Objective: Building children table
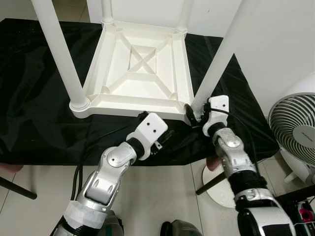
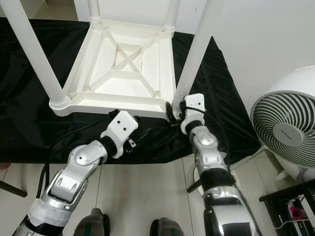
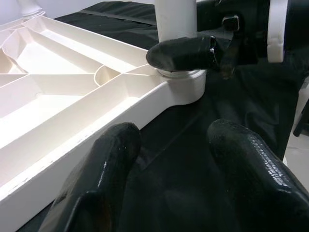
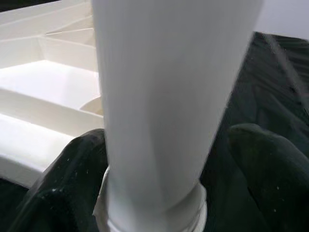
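A white children's table [image 1: 142, 103] lies upside down on a black cloth [image 1: 39, 98], its legs pointing up. My right gripper [image 1: 193, 117] is at the base of the near right leg [image 1: 216, 64]. In the right wrist view its open fingers [image 4: 77, 169] straddle that leg [image 4: 164, 96], one finger against it and the other a small gap away. My left gripper [image 1: 162, 138] hovers over the cloth just in front of the table's near rim, open and holding nothing. The left wrist view shows its fingers [image 3: 101, 169] pointing at the same leg socket [image 3: 181, 82].
A white fan [image 1: 295, 132] stands on the floor at the right. A round white stand base [image 1: 216, 184] sits under the cloth's front right corner. The near left leg [image 1: 59, 54] rises at the table's other front corner. A white wall lies behind.
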Tool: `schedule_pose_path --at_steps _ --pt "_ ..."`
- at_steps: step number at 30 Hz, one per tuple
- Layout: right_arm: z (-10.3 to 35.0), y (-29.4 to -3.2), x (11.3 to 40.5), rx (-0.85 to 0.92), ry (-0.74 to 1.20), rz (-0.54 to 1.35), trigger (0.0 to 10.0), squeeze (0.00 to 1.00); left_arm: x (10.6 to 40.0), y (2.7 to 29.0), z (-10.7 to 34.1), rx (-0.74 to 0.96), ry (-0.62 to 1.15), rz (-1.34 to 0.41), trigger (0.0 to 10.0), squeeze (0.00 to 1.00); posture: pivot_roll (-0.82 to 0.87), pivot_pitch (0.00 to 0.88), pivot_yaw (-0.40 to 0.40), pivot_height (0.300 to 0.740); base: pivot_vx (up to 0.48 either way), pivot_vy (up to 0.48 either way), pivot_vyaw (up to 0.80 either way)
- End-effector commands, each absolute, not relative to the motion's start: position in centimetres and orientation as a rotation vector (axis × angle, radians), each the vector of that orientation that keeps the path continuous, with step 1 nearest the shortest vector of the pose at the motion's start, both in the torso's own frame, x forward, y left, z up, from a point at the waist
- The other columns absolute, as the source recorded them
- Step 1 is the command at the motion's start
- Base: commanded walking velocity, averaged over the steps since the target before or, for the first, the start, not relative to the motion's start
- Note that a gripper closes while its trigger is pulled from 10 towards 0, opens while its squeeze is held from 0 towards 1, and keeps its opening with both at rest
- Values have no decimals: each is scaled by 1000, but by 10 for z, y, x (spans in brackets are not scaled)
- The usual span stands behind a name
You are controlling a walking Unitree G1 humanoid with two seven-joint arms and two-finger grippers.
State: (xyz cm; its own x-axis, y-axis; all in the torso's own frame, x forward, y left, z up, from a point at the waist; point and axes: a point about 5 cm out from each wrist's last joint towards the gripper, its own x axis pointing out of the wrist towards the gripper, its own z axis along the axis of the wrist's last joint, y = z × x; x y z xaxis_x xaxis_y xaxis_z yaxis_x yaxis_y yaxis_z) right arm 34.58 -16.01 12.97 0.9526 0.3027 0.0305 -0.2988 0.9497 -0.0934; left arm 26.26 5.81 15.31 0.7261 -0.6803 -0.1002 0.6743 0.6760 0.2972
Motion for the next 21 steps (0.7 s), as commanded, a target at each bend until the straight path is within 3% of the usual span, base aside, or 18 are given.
schedule_pose_path --at_steps 1,2,7,10,18,19,21 --pt "126 -166 346 -76 -16 316 10000 1000 263 58 151 325 -20 -724 10000 0 46 24 -77 740 0 0 0" --pt "124 -165 344 -98 5 422 10000 0 264 58 152 329 -23 -730 10000 0 41 19 -69 740 0 0 0" --pt "121 -163 342 -119 22 512 10000 0 264 57 152 332 -25 -735 10000 0 41 19 -69 740 0 0 0" --pt "118 -159 342 -187 56 668 10000 0 265 58 154 337 -29 -738 10000 0 52 12 -63 740 0 0 0" --pt "122 -158 352 -226 74 710 10000 0 265 59 154 341 -29 -734 10000 0 62 10 -65 740 0 0 0" --pt "123 -158 354 -235 78 716 8235 0 264 60 154 342 -29 -731 10000 0 69 12 -67 740 0 0 0" --pt "123 -158 354 -235 78 716 8235 0 264 60 154 342 -29 -731 10000 0 69 12 -67 740 0 0 0"
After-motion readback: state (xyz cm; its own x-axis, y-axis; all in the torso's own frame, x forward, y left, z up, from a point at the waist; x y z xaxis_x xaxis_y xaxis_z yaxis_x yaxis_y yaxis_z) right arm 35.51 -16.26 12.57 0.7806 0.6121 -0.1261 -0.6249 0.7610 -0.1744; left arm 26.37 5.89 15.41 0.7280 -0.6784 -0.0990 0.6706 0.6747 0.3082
